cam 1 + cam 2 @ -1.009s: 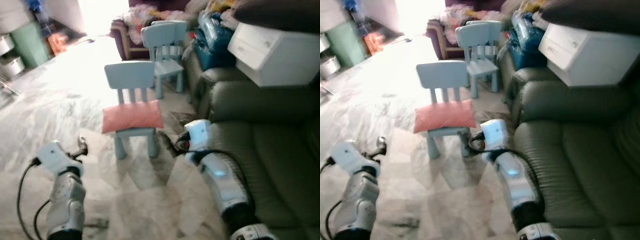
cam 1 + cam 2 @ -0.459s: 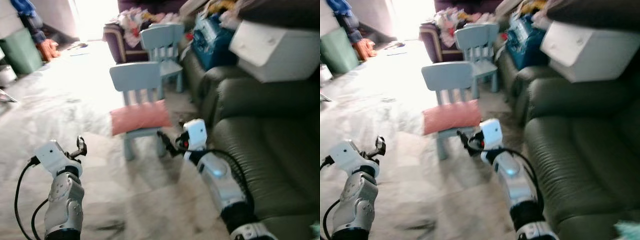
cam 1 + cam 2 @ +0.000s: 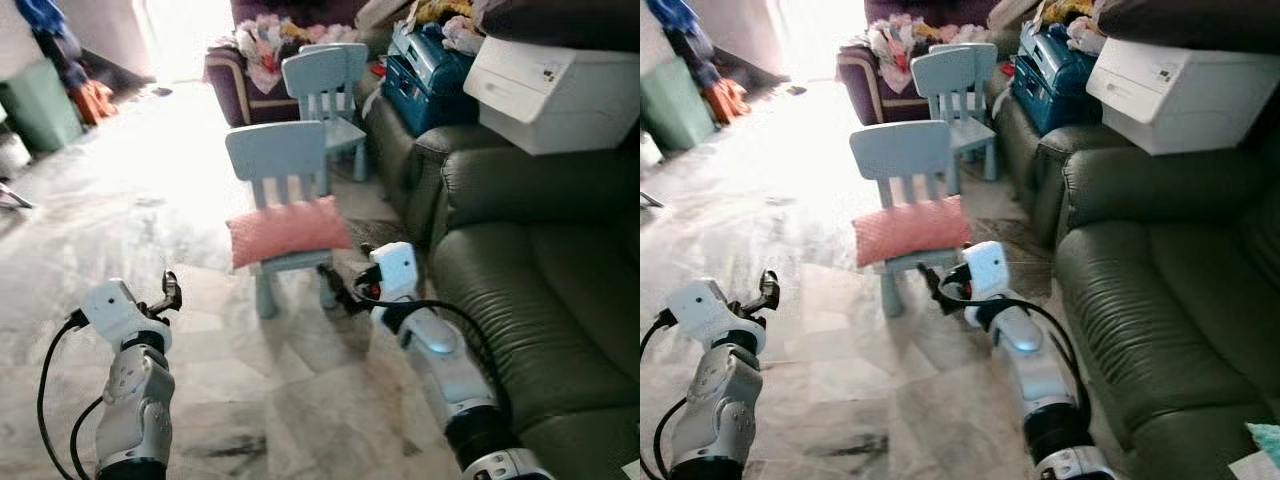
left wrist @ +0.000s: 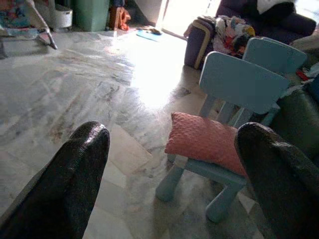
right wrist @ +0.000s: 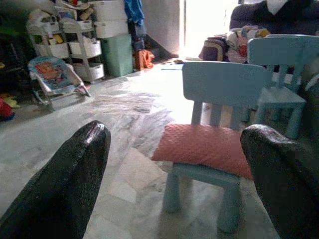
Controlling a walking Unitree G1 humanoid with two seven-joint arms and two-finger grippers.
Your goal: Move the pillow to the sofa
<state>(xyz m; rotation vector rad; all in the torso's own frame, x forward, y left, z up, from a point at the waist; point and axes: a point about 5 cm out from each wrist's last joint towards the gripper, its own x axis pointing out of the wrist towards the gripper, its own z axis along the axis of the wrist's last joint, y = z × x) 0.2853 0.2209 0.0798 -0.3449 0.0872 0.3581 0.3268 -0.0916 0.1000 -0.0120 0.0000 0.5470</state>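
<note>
Behind pillow (image 5: 207, 148), storage rack (image 5: 55, 47) beyond left pincer.

Two silver, rounded arm casings end in white box-shaped wrist blocks. A black cable loops out beside the left arm (image 3: 130, 400), and another arches over the right arm (image 3: 440, 360). Each gripper carries black, textured, blunt-tipped fingers (image 4: 75, 184).

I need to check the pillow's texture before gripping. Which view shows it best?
The right wrist view: the pink pillow lies nearest there, on the blue chair. The left wrist view shows it smaller; both eye views show it from above.
</note>
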